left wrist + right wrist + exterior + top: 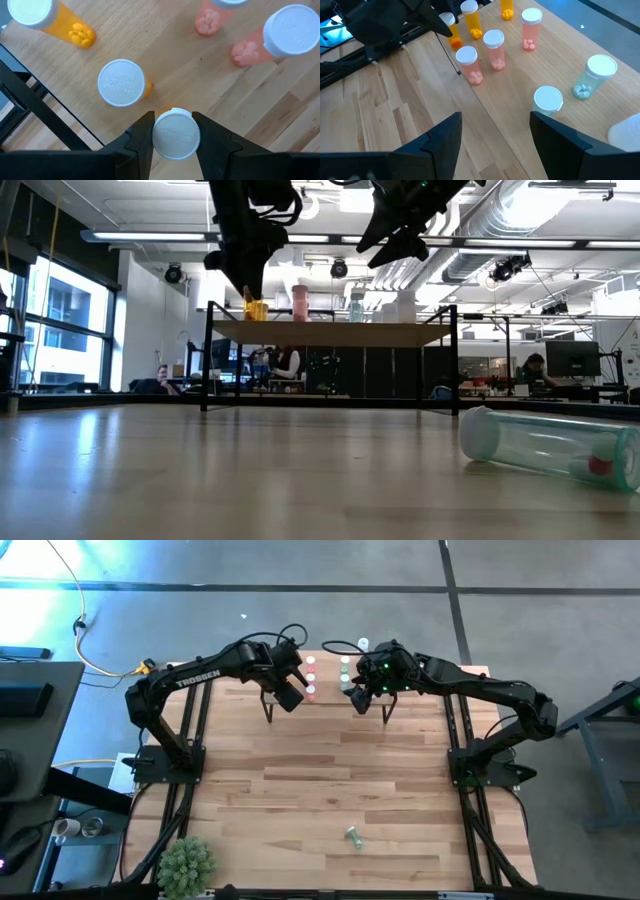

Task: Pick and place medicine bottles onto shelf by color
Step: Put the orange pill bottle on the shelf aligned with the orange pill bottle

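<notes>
Item: orange bottle (175, 134), white ribbed cap, upright on the shelf (200, 75); your left gripper (173, 136) clamps it. Your right gripper (495, 131), at three o'clock, gapes empty.

From above, the left claw (291, 692) covers the orange bottles on the shelf (325, 690), and the right claw (362, 697) hides part of the green ones. The body of the orange bottle (175, 134) in the left claw is almost wholly under its white cap. At counter level, the fallen green bottle (548, 446) is cut off by the right edge. People (160, 377) beyond the counter are small but can be made out.
</notes>
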### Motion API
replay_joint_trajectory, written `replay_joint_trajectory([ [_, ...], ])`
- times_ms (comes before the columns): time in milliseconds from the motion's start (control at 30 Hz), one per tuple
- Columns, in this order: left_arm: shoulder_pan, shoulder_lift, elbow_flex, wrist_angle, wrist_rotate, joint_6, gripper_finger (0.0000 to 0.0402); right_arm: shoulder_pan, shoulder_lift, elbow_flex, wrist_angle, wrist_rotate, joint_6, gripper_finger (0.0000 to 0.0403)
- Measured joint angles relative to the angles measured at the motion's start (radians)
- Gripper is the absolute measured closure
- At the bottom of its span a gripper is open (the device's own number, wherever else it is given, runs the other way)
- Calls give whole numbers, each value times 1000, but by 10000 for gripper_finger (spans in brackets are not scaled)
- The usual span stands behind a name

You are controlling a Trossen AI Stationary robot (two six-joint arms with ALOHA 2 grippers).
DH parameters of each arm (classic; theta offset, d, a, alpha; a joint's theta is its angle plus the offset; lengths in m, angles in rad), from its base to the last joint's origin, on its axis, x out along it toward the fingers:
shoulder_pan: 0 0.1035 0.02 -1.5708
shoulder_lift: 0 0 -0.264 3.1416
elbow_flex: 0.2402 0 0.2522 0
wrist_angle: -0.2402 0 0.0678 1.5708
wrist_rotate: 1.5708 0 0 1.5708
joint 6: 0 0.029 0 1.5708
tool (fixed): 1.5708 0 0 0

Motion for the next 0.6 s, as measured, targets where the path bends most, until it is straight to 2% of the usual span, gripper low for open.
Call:
replay_joint_trajectory([
  [300, -3, 2, -1, -3, 0, -8, 285, 0, 0, 0, 0, 0, 0, 178],
  [600, -3, 8, -6, -10, 14, -8, 238, 0, 0, 0, -16, 0, 0, 178],
])
